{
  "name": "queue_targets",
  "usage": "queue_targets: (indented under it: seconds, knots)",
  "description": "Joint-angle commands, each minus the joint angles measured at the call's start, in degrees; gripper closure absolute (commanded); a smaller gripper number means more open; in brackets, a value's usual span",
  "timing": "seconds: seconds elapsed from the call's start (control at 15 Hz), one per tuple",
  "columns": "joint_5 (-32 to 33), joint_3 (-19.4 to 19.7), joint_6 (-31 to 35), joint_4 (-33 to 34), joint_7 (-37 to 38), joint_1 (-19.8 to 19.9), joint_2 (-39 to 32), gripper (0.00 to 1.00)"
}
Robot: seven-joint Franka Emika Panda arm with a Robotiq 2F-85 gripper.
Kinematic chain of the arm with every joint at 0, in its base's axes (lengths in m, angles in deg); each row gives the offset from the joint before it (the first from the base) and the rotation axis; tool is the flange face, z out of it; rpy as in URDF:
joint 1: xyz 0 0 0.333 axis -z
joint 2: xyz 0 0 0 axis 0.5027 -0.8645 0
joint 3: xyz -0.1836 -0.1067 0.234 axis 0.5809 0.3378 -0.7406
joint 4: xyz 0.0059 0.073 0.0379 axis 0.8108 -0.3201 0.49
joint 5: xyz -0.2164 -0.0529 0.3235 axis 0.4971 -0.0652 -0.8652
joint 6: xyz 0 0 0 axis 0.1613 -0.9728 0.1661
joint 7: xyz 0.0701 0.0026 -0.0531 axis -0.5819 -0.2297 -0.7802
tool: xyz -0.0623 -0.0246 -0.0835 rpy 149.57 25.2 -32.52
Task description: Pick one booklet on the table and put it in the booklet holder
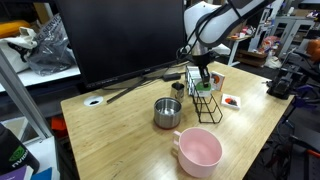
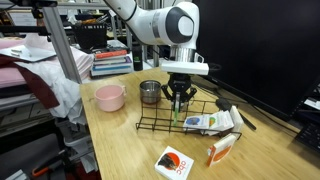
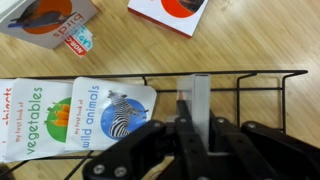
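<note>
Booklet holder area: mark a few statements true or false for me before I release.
1. The gripper grips the booklet above the booklet holder. True.
2. The booklet holder is empty. False: a vegetables booklet and a wild animals booklet lie in it.
3. The steel cup sits inside the pink mug. False: they stand side by side, apart.
4. A red-marked booklet and a birds booklet lie on the table, outside the holder. True.
</note>
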Motion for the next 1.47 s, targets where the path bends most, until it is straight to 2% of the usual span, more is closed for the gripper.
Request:
queue_targets:
  seconds: [0.0, 1.07, 1.13, 1.2, 1.27, 1.4]
  knots:
    - [-1.7, -1.4, 1.0, 1.1, -3.3, 1.7, -1.2, 0.96]
    - [-2.0, -1.0, -0.7, 4.4, -6.7, 1.9, -6.4, 0.96]
    - [-2.0, -1.0, -0.8, 4.2, -6.8, 1.9, -6.1, 0.73]
    - [-2.0, -1.0, -0.8, 4.1, -7.0, 1.9, -5.9, 0.6]
    - [-1.7, -0.9, -0.9, 3.8, -6.9, 1.9, -5.6, 0.56]
    - [-1.8, -1.0, -0.8, 3.4, -7.3, 2.0, -5.3, 0.4]
